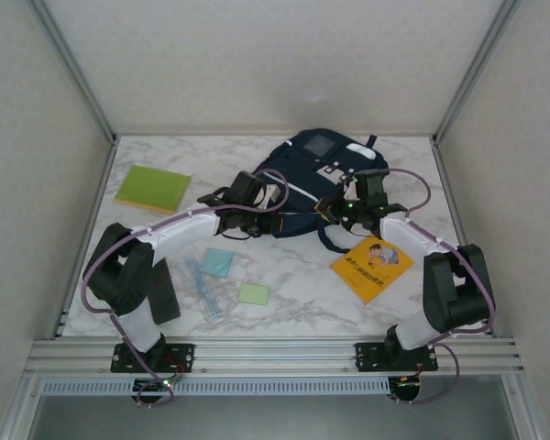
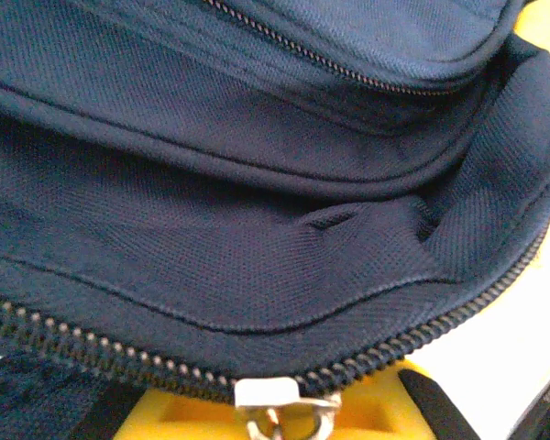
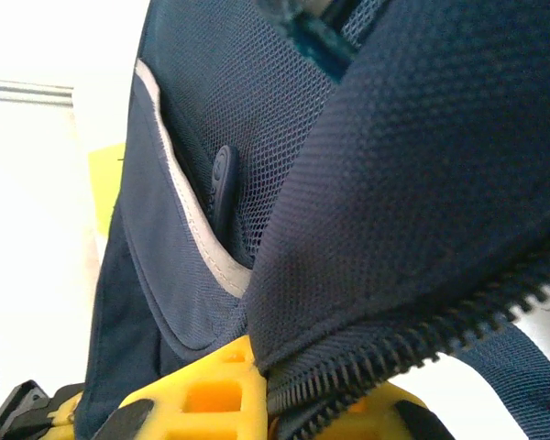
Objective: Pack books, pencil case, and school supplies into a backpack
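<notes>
Both of your grippers were clamped on the backpack (image 1: pixel 325 156), which lay at the upper centre of the top view on the table (image 1: pixel 302 307). Your left gripper (image 2: pixel 284 414) had its jaws closed on the zip edge, pinching a white-tabbed zip pull (image 2: pixel 268 394) at the bottom of its wrist view. Whether anything lay inside the navy folds above, you could not tell. Your right gripper (image 3: pixel 257 390) gripped the fabric seam beside the zip teeth, and a dark slim tab (image 3: pixel 222 188) lay against a mesh pocket (image 3: pixel 257 119). Outside the bag lay the yellow-green book (image 1: pixel 153 188) at upper left and the orange-yellow book (image 1: pixel 372 268) right of centre. The light-blue pad (image 1: pixel 217 263), the pale-green pad (image 1: pixel 253 293) and the translucent sticks (image 1: pixel 202 286) lay lower left of centre.
</notes>
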You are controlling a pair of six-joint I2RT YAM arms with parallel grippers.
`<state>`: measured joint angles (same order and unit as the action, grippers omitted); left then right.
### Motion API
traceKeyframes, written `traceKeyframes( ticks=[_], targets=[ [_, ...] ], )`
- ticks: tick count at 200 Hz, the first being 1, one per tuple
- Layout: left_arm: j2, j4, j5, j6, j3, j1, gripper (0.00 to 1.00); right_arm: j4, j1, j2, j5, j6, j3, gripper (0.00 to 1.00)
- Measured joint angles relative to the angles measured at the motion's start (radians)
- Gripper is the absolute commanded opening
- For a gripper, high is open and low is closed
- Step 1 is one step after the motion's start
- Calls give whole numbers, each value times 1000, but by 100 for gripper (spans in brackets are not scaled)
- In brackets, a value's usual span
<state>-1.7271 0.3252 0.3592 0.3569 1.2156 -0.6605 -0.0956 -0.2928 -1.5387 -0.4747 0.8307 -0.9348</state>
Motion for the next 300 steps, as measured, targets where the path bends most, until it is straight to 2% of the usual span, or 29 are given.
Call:
traceKeyframes(
  ticks=[70,109,148,155,159,170,174,199,210,227,259,300],
  targets=[
    [-2,168,29,1,45,10,0,-137,-13,-50,59,-288,-111,0],
    [-16,177,40,-12,50,11,0,-214,-18,-98,90,-369,-192,0],
    [-58,169,25,43,83,-42,0,-316,-13,-229,129,-398,-367,0],
    [-70,163,26,61,87,-51,0,-333,-10,-252,132,-397,-396,6],
    [-79,157,26,71,90,-56,0,-344,-9,-265,134,-397,-412,13],
    [-101,148,26,97,102,-68,0,-365,-4,-290,143,-395,-443,47],
    [-109,147,26,109,108,-72,0,-366,-2,-294,161,-388,-450,57],
    [-146,169,29,158,155,-86,0,-362,44,-279,256,-357,-466,79],
    [-162,185,29,174,179,-89,0,-366,63,-248,290,-339,-458,83],
    [-181,213,29,190,214,-89,0,-365,73,-153,322,-288,-405,83],
    [-203,261,29,198,263,-89,0,-314,63,52,274,-158,-227,83],
    [-219,342,19,193,307,-89,0,-131,1,85,203,60,-11,83]
  ],
)
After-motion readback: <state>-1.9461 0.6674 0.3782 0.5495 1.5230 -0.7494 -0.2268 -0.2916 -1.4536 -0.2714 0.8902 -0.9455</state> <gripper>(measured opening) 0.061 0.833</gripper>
